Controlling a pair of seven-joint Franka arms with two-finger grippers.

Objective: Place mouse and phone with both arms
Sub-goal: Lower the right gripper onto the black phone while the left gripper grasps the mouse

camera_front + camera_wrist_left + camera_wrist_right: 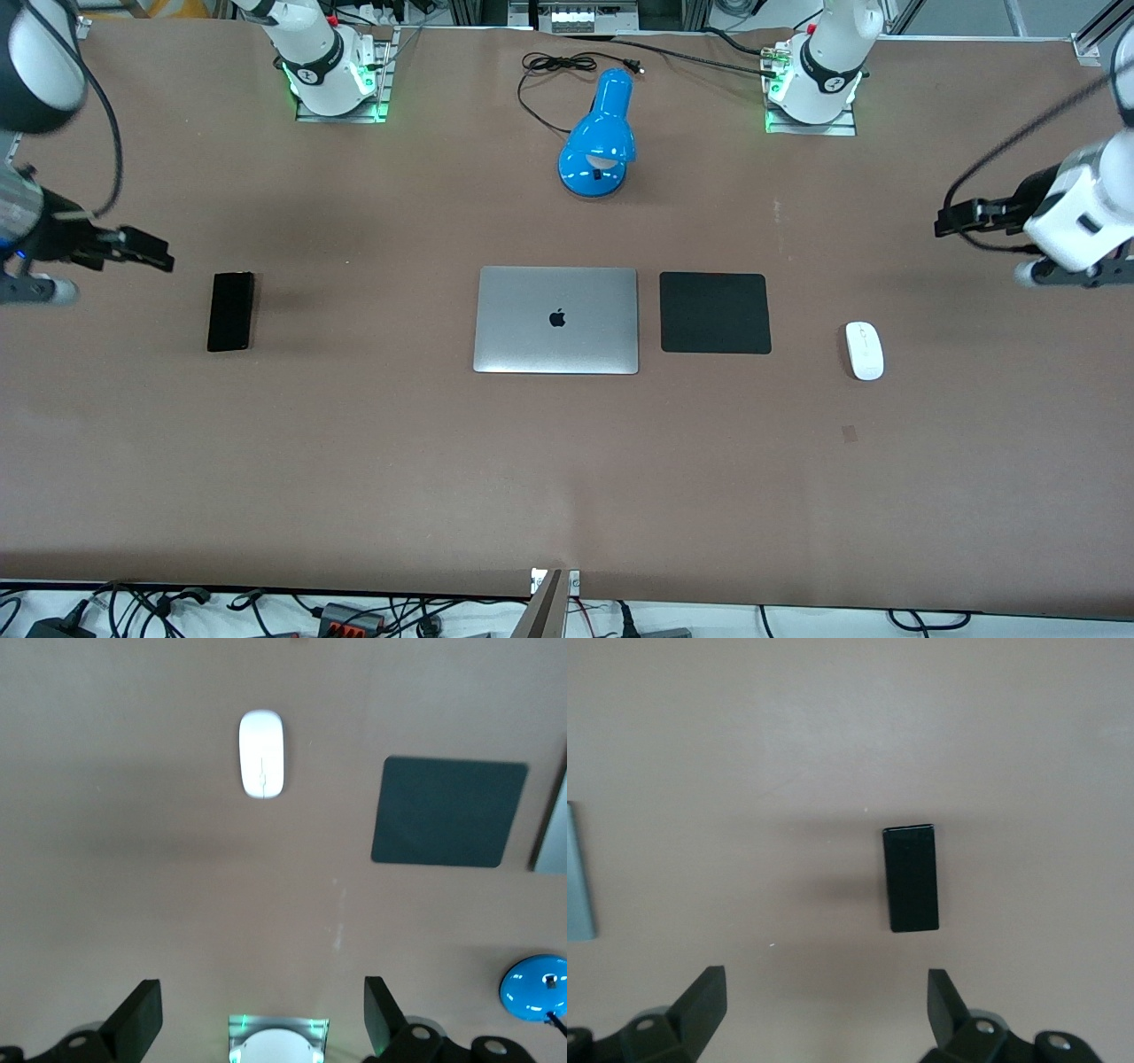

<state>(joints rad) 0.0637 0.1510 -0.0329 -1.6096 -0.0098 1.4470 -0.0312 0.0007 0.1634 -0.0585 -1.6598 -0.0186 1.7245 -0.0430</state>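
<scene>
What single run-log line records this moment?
left gripper: jaws open, above table near mouse | right gripper: jaws open, above table near phone | both items untouched

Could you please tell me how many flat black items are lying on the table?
2: the phone toward the right arm's end, and the square mat beside the laptop. None seems hidden.

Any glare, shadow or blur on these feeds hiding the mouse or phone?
Front view: even light, mouse and phone crisp, a soft shadow beside the phone; only the arms at the frame edges look smeared. Left wrist view: mouse bright and slightly washed out, its centre line still visible. Right wrist view: phone a little soft, a faint shadow beside it.
</scene>
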